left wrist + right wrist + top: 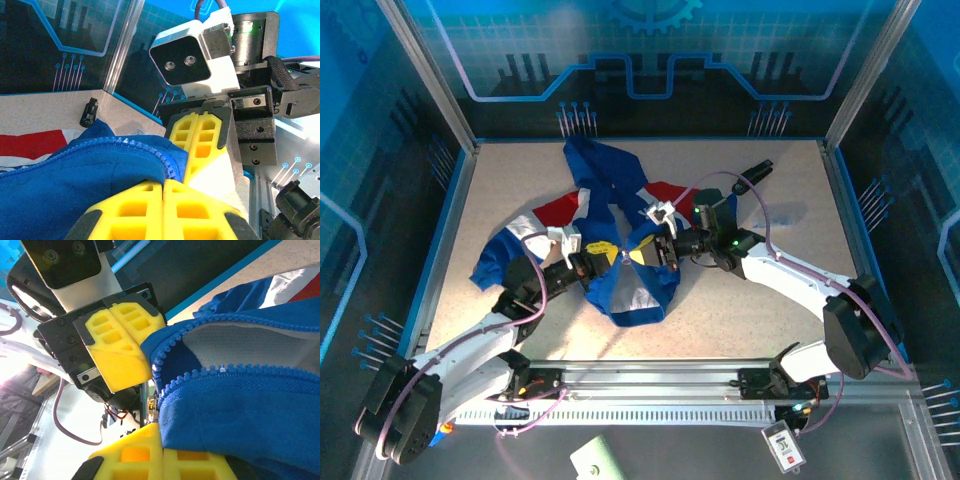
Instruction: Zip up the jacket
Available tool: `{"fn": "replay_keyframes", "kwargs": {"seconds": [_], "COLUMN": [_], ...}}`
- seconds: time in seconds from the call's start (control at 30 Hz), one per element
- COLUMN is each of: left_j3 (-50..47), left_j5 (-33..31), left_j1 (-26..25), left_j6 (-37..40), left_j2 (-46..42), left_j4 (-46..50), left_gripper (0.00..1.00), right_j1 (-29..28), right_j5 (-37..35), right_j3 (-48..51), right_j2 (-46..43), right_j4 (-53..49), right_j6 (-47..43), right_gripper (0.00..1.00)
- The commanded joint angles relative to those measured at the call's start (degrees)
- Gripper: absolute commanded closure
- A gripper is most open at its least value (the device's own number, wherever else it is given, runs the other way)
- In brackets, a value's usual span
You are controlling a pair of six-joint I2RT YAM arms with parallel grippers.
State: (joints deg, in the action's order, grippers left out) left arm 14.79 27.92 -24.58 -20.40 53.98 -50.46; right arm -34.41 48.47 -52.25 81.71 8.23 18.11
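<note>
Here the jacket [610, 285] lies crumpled and unzipped in the middle of the counter [720, 320], with red and white panels showing on its upper part. Over the jacket's open front, the left pincer [603, 258] and the right pincer [642, 256] face each other tip to tip, each with its yellow pads pressed together. The jacket's blue zipper edges [250, 371] run up against both tips, though I cannot tell whether any cloth is caught between the pads.
</note>
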Motion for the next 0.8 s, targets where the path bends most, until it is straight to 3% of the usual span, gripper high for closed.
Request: {"fn": "replay_keyframes", "kwargs": {"seconds": [0.0, 0.77], "left_j3": [-0.73, -1.74], "left_j5": [1.28, 1.7], "left_j1": [0.1, -0.42], "left_j6": [1.41, 1.83], "left_j2": [0.01, -0.54], "left_j4": [-1.82, -0.52], "left_gripper": [1.0, 1.0], "right_j1": [0.58, 0.59], "right_j5": [0.99, -2.28], "right_j3": [-1.1, -1.87], "right_j2": [-0.16, 0.16], "right_j4": [2.05, -0.41], "right_j6": [0.69, 0.34], "right_gripper": [1.0, 1.0]}}
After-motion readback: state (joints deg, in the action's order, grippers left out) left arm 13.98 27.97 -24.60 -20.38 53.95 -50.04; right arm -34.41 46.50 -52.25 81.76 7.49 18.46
